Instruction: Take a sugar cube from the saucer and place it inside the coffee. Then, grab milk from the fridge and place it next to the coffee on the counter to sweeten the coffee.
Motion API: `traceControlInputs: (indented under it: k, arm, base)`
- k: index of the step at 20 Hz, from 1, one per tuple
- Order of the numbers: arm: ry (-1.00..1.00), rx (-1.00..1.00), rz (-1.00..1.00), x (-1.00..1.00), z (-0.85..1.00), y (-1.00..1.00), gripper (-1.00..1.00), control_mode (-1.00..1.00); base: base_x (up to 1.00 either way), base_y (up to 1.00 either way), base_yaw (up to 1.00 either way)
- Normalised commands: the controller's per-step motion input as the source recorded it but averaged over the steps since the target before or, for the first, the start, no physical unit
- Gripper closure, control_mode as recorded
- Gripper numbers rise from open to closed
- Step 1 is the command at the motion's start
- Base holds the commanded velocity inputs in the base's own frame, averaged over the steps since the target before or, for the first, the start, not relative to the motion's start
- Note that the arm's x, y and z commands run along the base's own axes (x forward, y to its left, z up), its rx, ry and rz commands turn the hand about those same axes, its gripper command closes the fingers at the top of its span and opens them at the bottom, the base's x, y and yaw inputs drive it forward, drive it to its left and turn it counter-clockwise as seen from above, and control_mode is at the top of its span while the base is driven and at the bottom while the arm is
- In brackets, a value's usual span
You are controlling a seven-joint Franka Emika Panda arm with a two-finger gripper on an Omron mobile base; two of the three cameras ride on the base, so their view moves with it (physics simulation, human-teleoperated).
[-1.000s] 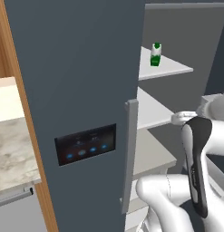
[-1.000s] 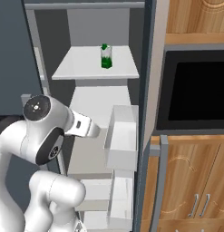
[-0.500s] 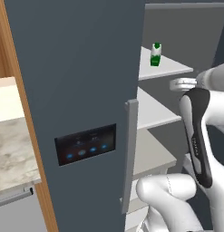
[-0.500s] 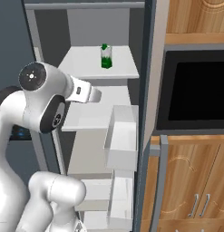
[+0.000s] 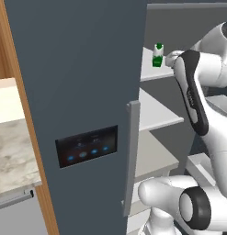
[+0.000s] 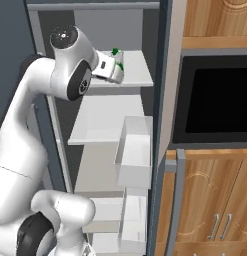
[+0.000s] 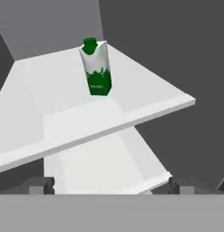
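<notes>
looking along your gripper (image 7: 109, 186), you see its jaws spread wide, holding and touching nothing, the two tips low on either side. the milk (image 7: 96, 68) stands upright on the upper pale shelf (image 7: 145, 97) of the fridge (image 5: 78, 69), apart from the gripper and ahead of it. the closed fridge door stands to your left, beside the counter (image 5: 11, 151). a wooden cabinet (image 6: 215, 200) and a black oven (image 6: 215, 100) stand at right.
</notes>
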Motion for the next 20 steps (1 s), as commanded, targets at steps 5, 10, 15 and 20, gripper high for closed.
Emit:
traceControlInputs:
  k: [5, 10, 15, 20]
  arm:
    - [0.00, 0.00, 0.00, 0.91, -0.24, -0.01, -1.00, -1.00]
    - [-0.01, 0.00, -0.01, 0.85, -0.20, 0.00, -1.00, -1.00]
    - [0.00, -0.02, -0.04, 0.54, -0.06, 0.01, -1.00, -1.00]
    - [-0.04, -0.05, -0.08, 0.45, -0.06, 0.07, -1.00, -1.00]
  base:
    - [0.00, 0.00, 0.00]
    - [0.00, 0.00, 0.00]
    - [0.00, 0.00, 0.00]
    - [0.00, 0.00, 0.00]
